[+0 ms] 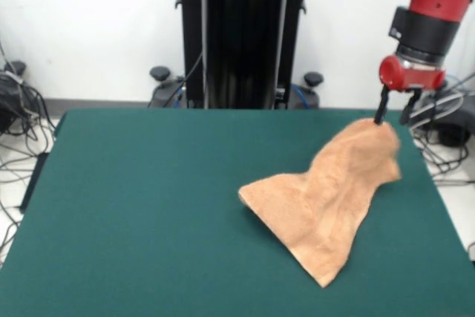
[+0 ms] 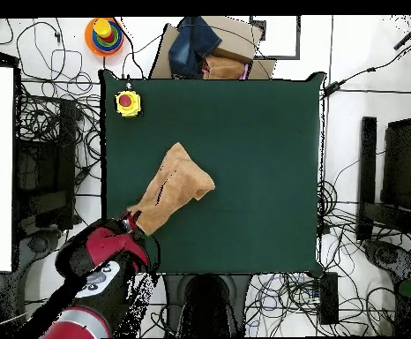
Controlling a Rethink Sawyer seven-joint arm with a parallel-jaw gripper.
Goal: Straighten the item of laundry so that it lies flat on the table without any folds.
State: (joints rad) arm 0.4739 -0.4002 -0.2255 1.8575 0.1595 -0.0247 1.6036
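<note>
The item of laundry, a light orange-tan towel (image 1: 326, 198) (image 2: 174, 190), lies on the green table (image 1: 148, 206) (image 2: 262, 159) right of centre in the front view. It is bunched. One end rises in a peak to my gripper (image 1: 393, 113), and the other end spreads on the table with a corner pointing at the front edge. My gripper hangs over the table's far right corner, with its two fingers (image 1: 381, 109) apart. The towel's peak touches the left fingertip. In the overhead view the red arm (image 2: 103, 256) covers the gripper at the towel's lower left end.
A yellow box with a red button (image 2: 128, 103) sits on the table's upper left corner in the overhead view. Off the table are a ring-stacking toy (image 2: 104, 33), a cardboard box of clothes (image 2: 211, 48), and cables on the floor all round.
</note>
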